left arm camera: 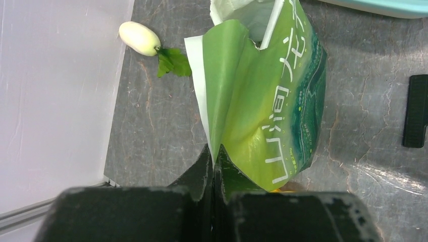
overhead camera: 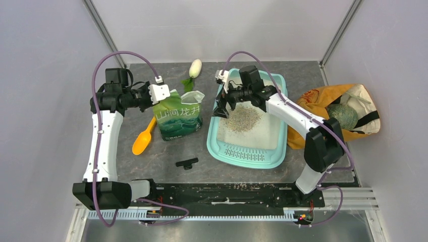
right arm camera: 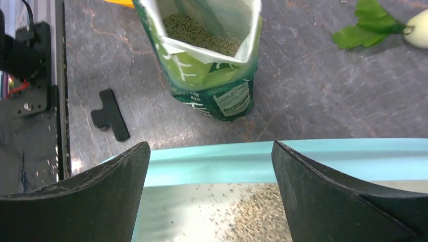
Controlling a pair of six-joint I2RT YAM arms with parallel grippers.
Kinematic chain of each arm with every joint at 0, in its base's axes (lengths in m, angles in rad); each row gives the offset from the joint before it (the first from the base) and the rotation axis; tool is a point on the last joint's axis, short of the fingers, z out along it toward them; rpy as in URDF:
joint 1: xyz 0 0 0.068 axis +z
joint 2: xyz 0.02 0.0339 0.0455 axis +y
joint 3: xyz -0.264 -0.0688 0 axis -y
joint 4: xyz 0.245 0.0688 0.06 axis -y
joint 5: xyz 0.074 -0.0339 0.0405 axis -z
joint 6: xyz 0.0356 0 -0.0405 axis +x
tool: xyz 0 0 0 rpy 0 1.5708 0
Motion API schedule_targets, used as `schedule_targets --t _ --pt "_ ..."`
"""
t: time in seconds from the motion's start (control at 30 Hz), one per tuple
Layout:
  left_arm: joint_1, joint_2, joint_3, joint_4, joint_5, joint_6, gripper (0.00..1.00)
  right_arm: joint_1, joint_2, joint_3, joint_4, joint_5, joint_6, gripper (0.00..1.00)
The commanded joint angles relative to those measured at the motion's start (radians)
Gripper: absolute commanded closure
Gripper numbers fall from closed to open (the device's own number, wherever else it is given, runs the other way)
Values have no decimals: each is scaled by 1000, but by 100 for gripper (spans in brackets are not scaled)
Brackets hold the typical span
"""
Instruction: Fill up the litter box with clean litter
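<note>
Grey surface: left end effector pinched shut on the Chinese-lettered green pouch at centre, right end effector wide open, empty, above litter in the box.

The litter box is smooth teal plastic with a soft shine. The litter is rough, dull grit. The green pouch is shiny, crinkly film. The scoop is smooth orange plastic. The bag is soft orange cloth. The table looks like dull grey stone.

litter in litter box | pouch left of box | scoop left of pouch
</note>
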Motion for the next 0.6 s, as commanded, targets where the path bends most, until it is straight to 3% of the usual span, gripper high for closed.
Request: schedule_targets --t 0.0,0.37,0.57 --pt "5 -21 35 -10 62 77 98 4 39 -33 330 2 225 3" --pt "5 -10 56 -35 102 119 98 9 267 35 707 -209 333 3" --pt "5 16 88 -60 115 149 98 31 286 34 749 -332 225 3"
